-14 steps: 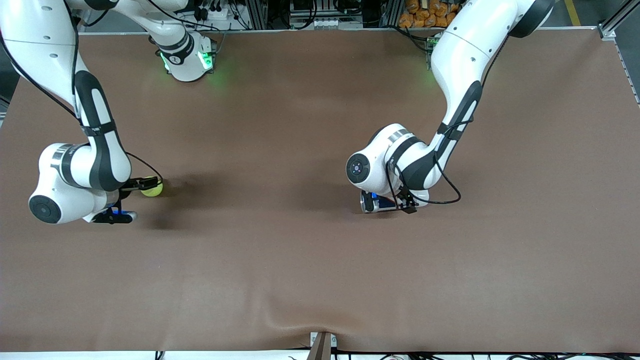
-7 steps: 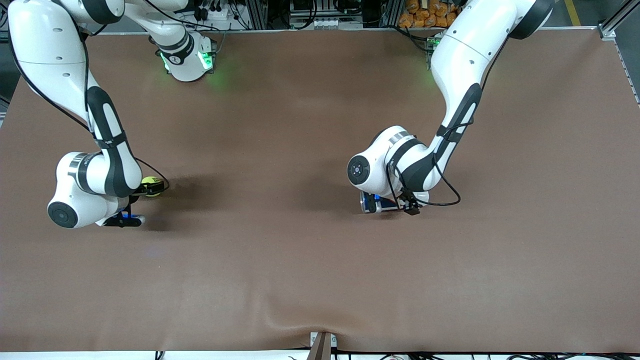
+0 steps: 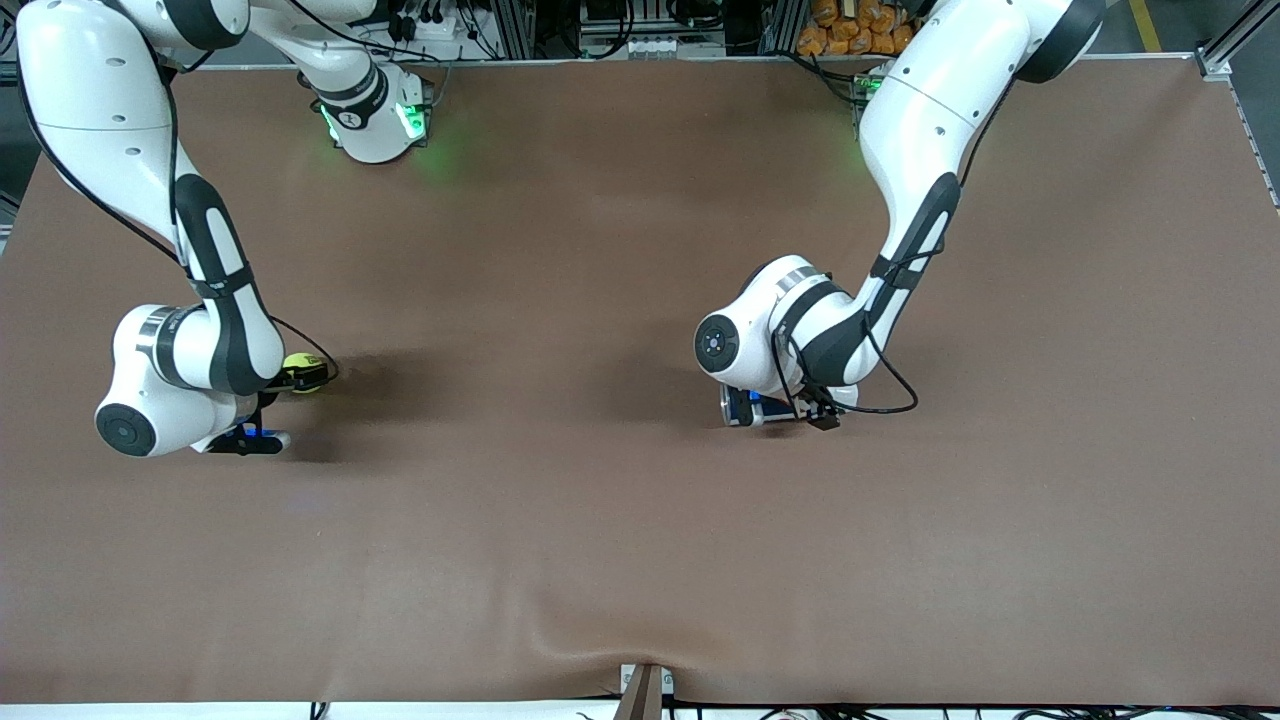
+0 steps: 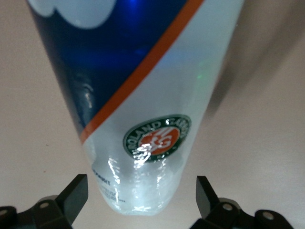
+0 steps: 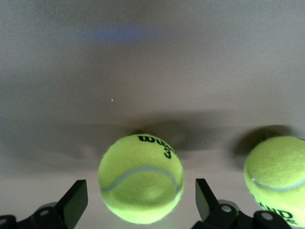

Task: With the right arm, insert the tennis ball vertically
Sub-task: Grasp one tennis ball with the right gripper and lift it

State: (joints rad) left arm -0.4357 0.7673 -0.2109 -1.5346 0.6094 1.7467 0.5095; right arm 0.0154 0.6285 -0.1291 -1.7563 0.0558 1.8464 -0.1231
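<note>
A yellow-green tennis ball (image 5: pixel 141 179) rests on the brown table between the fingers of my right gripper (image 5: pixel 141 191), which is open and apart from it. From the front, the ball (image 3: pixel 293 361) peeks out beside the right gripper (image 3: pixel 298 378) toward the left arm's end of the table. A second tennis ball (image 5: pixel 277 180) lies beside the first. A blue and white ball tube (image 4: pixel 143 95) with an orange stripe and a round logo sits between the open fingers of my left gripper (image 4: pixel 141 191). The tube (image 3: pixel 742 404) is mostly hidden under the left wrist near the table's middle.
The brown table cover (image 3: pixel 560 520) has a wrinkle at the edge nearest the front camera. Both arm bases stand along the edge farthest from that camera.
The right arm has shifted toward the left arm's end of the table, closing in on the ball and covering more of it. The left arm has barely moved.
</note>
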